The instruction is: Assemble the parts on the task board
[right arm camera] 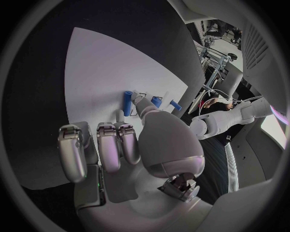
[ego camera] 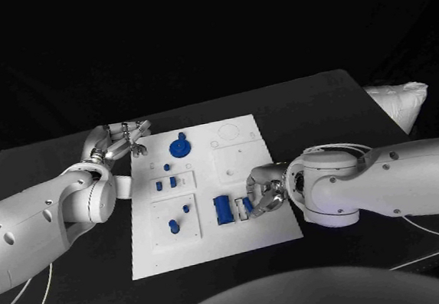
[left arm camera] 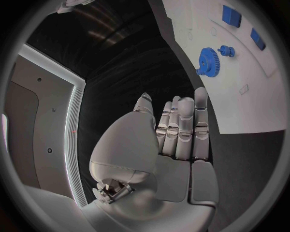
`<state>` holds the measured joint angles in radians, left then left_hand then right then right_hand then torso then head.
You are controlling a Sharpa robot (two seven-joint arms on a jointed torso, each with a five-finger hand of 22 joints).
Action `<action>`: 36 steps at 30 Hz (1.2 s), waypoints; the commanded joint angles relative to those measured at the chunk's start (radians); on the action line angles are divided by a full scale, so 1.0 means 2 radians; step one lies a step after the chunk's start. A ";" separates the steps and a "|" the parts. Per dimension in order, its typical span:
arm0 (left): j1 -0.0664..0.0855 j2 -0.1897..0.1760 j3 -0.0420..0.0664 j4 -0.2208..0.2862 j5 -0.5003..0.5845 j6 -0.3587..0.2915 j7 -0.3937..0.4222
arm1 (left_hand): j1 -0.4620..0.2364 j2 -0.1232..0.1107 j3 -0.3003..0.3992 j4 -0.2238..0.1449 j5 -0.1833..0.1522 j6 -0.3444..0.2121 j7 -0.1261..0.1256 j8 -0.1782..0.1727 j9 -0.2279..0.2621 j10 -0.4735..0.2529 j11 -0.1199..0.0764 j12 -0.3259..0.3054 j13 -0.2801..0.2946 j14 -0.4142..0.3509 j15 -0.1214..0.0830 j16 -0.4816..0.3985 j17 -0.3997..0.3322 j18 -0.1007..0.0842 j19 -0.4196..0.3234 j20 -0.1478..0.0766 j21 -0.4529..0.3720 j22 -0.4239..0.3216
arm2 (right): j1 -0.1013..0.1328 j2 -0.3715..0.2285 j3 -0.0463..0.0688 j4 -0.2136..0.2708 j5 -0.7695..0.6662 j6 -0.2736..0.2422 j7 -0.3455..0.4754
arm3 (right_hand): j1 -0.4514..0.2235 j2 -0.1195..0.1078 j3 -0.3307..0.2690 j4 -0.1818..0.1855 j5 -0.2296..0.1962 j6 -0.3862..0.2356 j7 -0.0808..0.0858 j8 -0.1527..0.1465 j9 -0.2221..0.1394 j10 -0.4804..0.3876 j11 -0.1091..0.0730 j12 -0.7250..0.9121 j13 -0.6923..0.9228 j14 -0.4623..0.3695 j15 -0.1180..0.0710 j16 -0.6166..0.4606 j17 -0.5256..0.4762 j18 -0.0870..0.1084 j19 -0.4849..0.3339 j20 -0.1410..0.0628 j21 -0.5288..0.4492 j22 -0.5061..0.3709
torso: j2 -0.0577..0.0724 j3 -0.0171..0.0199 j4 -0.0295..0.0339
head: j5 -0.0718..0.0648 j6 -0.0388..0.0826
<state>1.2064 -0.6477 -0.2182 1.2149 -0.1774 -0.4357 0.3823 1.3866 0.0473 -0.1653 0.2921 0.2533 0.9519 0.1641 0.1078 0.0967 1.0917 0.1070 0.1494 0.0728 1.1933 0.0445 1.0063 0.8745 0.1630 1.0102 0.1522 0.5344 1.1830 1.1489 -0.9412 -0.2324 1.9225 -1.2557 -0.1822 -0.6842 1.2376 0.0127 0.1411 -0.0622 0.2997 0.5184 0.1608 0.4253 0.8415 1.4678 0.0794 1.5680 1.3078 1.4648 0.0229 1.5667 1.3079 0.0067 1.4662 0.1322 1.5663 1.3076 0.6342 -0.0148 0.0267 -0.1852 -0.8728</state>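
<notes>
Task board (ego camera: 215, 234) sits mid-frame in the head view, a white plate on the black table (ego camera: 74, 297), long side running up and down the picture. Blue gear (ego camera: 178, 146) lies near the board's upper left, two small blue parts (ego camera: 165, 183) below it in a recessed panel, another blue part (ego camera: 174, 224) in the lower-left panel, and a blue rectangular block (ego camera: 223, 209) at lower centre. Left hand (ego camera: 120, 143) is off the board's upper-left corner, over the table, fingers partly curled, nothing visible in it. Right hand (ego camera: 267, 188) is over the board's right edge, fingers bent down just beside a small blue part (ego camera: 247, 204) next to the block; can't tell from here whether it touches or grips it. White bag-like object (ego camera: 400, 103) at the table's right edge. Left wrist view: left hand (left arm camera: 175, 140) centre frame, fingers partly curled and close together, holding nothing; task board (left arm camera: 241, 96) upper right with the blue gear (left arm camera: 209, 61) and small blue parts (left arm camera: 231, 16) on it. Right wrist view: right hand (right arm camera: 127, 145) with fingers curled down onto the task board (right arm camera: 103, 72), thumb tip next to an upright blue part (right arm camera: 127, 102); two more blue parts (right arm camera: 157, 101) just beyond. Grasp not confirmed.
</notes>
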 commanded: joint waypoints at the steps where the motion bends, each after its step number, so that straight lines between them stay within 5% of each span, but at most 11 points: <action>1: 0.000 0.001 0.000 0.000 -0.002 0.008 0.002 | -0.001 0.006 -0.004 0.000 0.003 -0.004 -0.001 0.002 0.001 -0.005 0.000 0.002 0.000 -0.004 -0.001 -0.002 0.000 0.005 0.005 0.000 -0.002 0.001 | -0.002 -0.001 -0.002 -0.001 -0.008 0.003 -0.007 | 0.006 0.000 0.003 0.000 0.003 0.003 -0.001 -0.001 -0.074 0.051 0.003 0.001 0.131 0.053 0.002 0.002 0.131 -0.003 0.052 0.001 0.002 0.132 | 0.000 0.0001 -0.0003 | 0.000 0.000; 25: 0.000 0.002 0.000 -0.001 -0.002 0.009 0.002 | -0.001 0.006 -0.004 0.000 0.003 -0.004 -0.001 0.002 0.001 -0.005 0.000 0.002 0.000 -0.004 -0.001 -0.002 0.000 0.005 0.005 0.000 -0.002 0.001 | -0.003 -0.001 -0.002 -0.007 -0.041 0.021 -0.017 | 0.007 0.006 0.032 -0.005 0.034 0.026 0.007 -0.017 -0.121 0.051 0.012 0.001 0.131 0.053 0.010 0.002 0.131 -0.003 0.052 0.008 0.002 0.132 | 0.000 0.0001 0.0000 | -0.001 0.000; 32: 0.000 0.002 0.000 0.000 -0.002 0.009 0.002 | -0.001 0.007 -0.005 0.000 0.003 -0.004 -0.001 0.003 0.001 -0.005 0.000 0.002 0.000 -0.004 -0.001 -0.002 -0.001 0.005 0.005 0.001 -0.004 0.001 | -0.003 -0.001 -0.002 -0.008 -0.056 0.026 -0.019 | 0.001 0.004 0.041 -0.003 0.033 0.047 0.011 -0.024 -0.141 0.051 0.017 0.001 0.131 0.053 0.014 0.002 0.131 -0.003 0.052 0.012 0.002 0.132 | 0.000 -0.0001 0.0000 | -0.001 0.000; 36: 0.000 0.002 0.000 0.000 -0.002 0.009 0.002 | -0.001 0.007 -0.005 0.000 0.003 -0.004 -0.001 0.003 0.001 -0.005 0.000 0.002 0.000 -0.004 -0.001 -0.002 -0.001 0.005 0.005 0.001 -0.004 0.001 | -0.003 -0.001 -0.002 -0.008 -0.068 0.032 -0.021 | -0.005 0.002 0.049 0.001 0.028 0.089 0.009 -0.029 -0.160 0.051 0.017 0.001 0.131 0.053 0.015 0.002 0.131 -0.003 0.052 0.014 0.002 0.132 | 0.000 0.0001 0.0000 | -0.001 0.000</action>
<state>1.2061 -0.6452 -0.2182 1.2125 -0.1774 -0.4335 0.3806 1.3826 0.0513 -0.1711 0.2923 0.2533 0.9519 0.1640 0.1078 0.0965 1.0917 0.1070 0.1494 0.0728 1.1933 0.0445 1.0063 0.8745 0.1630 1.0102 0.1522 0.5304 1.1842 1.1491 -0.9420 -0.2304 1.9124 -1.3483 -0.1653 -0.6792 1.2367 0.0125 0.2362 -0.0608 0.3593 0.6842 0.1784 0.3700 0.6330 1.4659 0.1066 1.5680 1.3078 1.4648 0.0449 1.5667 1.3075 0.0068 1.4660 0.1543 1.5663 1.3073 0.6341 -0.0148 0.0267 -0.1870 -0.8728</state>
